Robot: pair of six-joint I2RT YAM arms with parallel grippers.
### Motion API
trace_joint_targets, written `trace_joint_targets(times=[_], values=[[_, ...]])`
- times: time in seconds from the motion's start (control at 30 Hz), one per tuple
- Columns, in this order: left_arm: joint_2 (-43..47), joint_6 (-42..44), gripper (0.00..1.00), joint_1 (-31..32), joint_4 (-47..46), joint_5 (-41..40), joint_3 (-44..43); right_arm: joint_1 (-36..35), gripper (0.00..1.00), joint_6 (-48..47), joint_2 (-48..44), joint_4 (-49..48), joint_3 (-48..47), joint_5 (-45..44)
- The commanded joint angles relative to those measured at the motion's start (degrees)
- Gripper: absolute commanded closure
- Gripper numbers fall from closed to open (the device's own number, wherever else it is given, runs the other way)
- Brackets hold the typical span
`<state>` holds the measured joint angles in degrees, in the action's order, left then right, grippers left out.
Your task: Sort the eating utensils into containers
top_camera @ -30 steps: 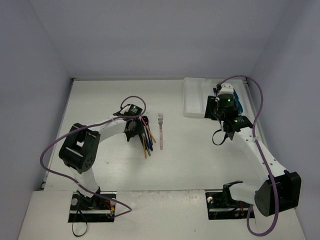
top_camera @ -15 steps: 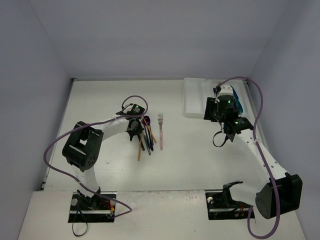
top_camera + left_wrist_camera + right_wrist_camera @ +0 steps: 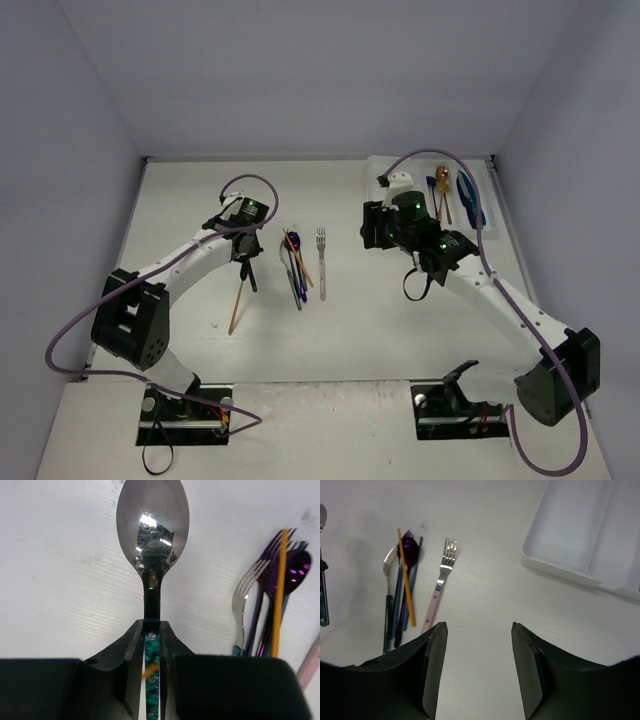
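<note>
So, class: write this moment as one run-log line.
left claw: shut on spoon | right claw: open, empty | fork: on table

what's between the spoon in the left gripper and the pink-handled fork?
Between the spoon and pink-handled fork: an unsorted bunch of silver fork, purple spoon, gold stick, dark handles. Right wrist view shows it best.

The tray (image 3: 580,535) sits at the table's (image 3: 380,320) far right corner, with a spoon (image 3: 441,188) in one right-hand compartment. Mid-table lies a bundle of utensils (image 3: 295,268) with a fork (image 3: 322,262) just right of it. Left of it are a stick (image 3: 238,300) and a second spoon (image 3: 152,525) in the left gripper (image 3: 151,630).
</note>
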<state>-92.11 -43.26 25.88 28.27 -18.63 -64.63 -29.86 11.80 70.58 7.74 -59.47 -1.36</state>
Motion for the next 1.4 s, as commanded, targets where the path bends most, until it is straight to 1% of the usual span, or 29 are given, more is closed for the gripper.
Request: trace_joint_targets(times=[0.0, 0.2, 0.3, 0.43, 0.5, 0.7, 0.77, 0.83, 0.97, 1.07, 1.13, 1.2, 1.23, 1.3, 1.33, 1.37], values=[[3.81, 6.66, 1.0, 2.39, -0.07, -6.65, -5.09, -3.61, 0.48, 0.57, 2.59, -2.62, -4.14, -0.23], [2.73, 7.17, 1.0, 2.86, -6.77, -2.03, -4.5, -6.31, 0.48, 1.0, 4.82, -3.31, -6.13, 0.24], [3.29, 5.9, 1.0, 2.86, -9.05, 2.15, -6.63, -7.83, 0.48, 2.1, 5.73, -4.64, -6.75, 4.04], [7.72, 0.84, 1.0, 2.77, -14.13, 10.61, -6.71, -10.26, 0.47, 5.07, 6.12, -9.06, -6.49, 10.14], [9.84, -1.41, 1.0, 2.77, -17.78, 14.31, -6.04, -11.39, 0.44, 6.45, 6.53, -11.49, -6.06, 12.09], [15.94, -8.8, 1.0, 2.77, -26.44, 23.95, -1.7, -14.71, 0.41, 7.71, 9.16, -13.29, -7.42, 12.53], [17.04, -10.27, 1.0, 2.86, -27.3, 25.6, -0.56, -15.05, 0.4, 7.8, 10.21, -13.66, -7.87, 12.49], [18.08, -12.04, 1.0, 2.87, -30.8, 27.39, 0.7, -15.42, 0.4, 7.79, 11.65, -13.97, -8.63, 12.41], [19.15, -12.67, 1.0, 3.36, -31.31, 28.58, 1.6, -15.58, 0.41, 7.7, 13.29, -14.87, -9.82, 11.83], [20.08, -12.71, 1.0, 3.56, -31.86, 28.94, 2.91, -15.58, 0.43, 7.41, 14.2, -15.16, -10.95, 11.9], [20.28, -13.04, 1.0, 3.64, -32.41, 29.54, 3.49, -15.58, 0.47, 7.36, 14.78, -15.29, -11.48, 12.15], [20.3, -12.88, 1.0, 3.91, -32.49, 29.82, 3.61, -15.58, 0.57, 7.23, 15.17, -15.43, -11.74, 12.04], [20.3, -12.7, 1.0, 4.08, -32.46, 29.88, 3.69, -15.58, 0.64, 7.19, 15.31, -15.47, -11.81, 11.83], [20.38, -12.22, 1.0, 4.34, -32.24, 29.8, 3.89, -15.58, 0.85, 7.11, 15.22, -15.47, -11.73, 11.07], [20.5, -11.99, 1.0, 4.4, -32.12, 29.59, 4.0, -15.53, 0.94, 6.94, 15.2, -15.47, -11.62, 10.62], [20.61, -11.83, 1.0, 4.42, -32.03, 29.42, 4.14, -15.47, 0.99, 6.79, 15.22, -15.45, -11.52, 10.15]])
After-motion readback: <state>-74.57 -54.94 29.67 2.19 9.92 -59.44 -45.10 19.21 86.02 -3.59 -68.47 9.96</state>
